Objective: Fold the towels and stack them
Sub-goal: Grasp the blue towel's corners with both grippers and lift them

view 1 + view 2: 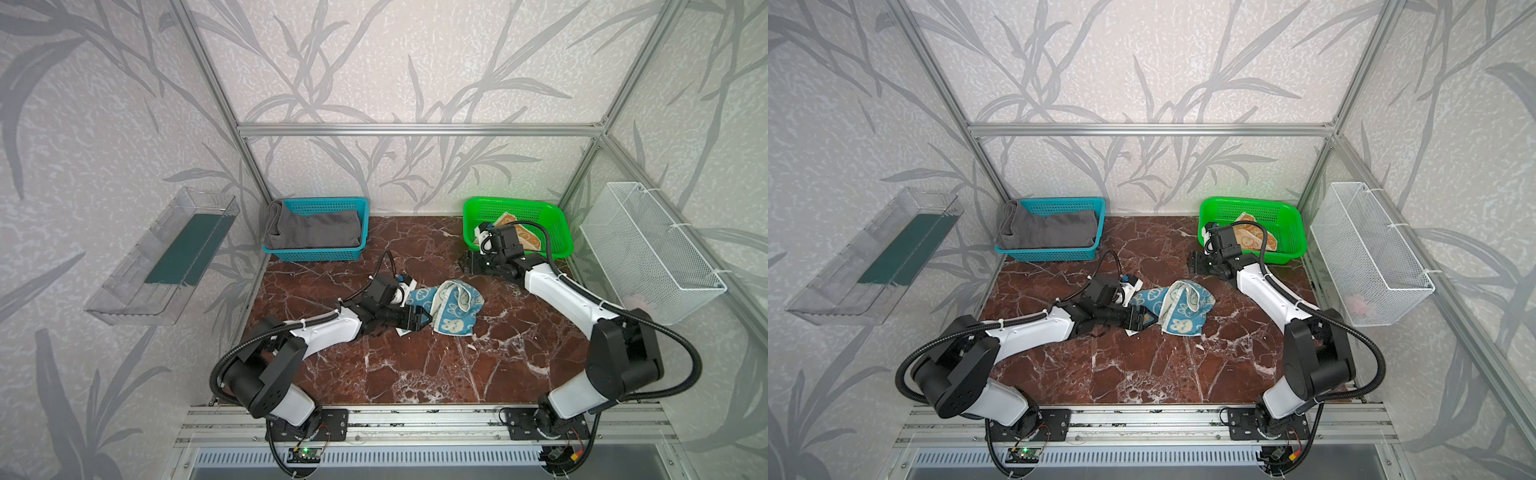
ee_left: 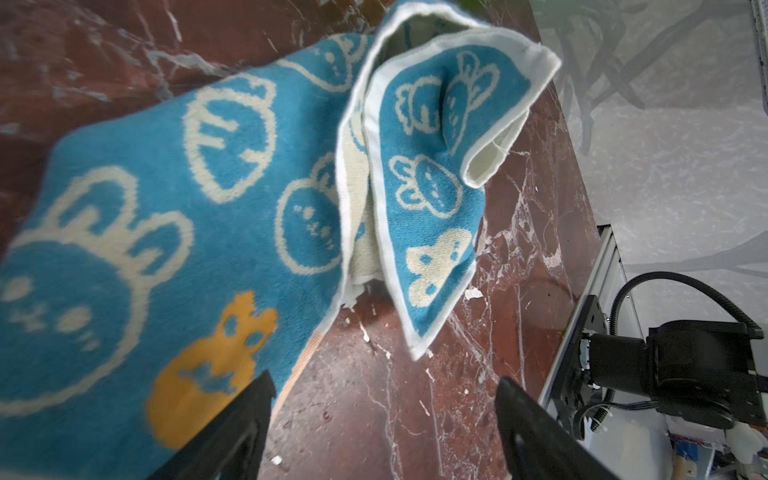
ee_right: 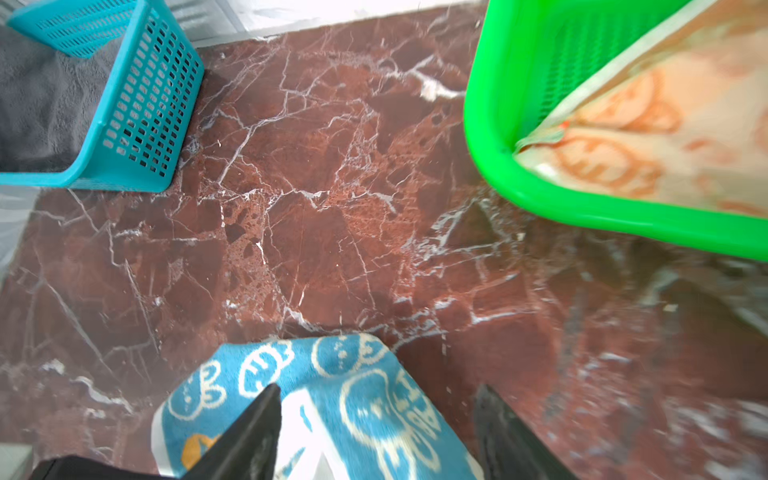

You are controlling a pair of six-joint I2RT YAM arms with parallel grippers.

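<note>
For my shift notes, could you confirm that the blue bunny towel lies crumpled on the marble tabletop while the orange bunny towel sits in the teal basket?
Not quite: the orange bunny towel sits in the green basket, as both top views show. The blue bunny towel does lie crumpled on the marble tabletop.

1. The walls [image 1: 374, 62] carry pale grey paper with a darker grey pattern of long leaves.
2. A frame of silver aluminium bars [image 1: 415, 129] stands before them.
3. The table [image 1: 415, 365] is red-brown marble with white veins.
4. A clear plastic tray [image 1: 124, 291] hangs on one side wall, and a white wire mesh basket [image 1: 648, 249] on the opposite wall.
5. The light is even and soft.
</note>
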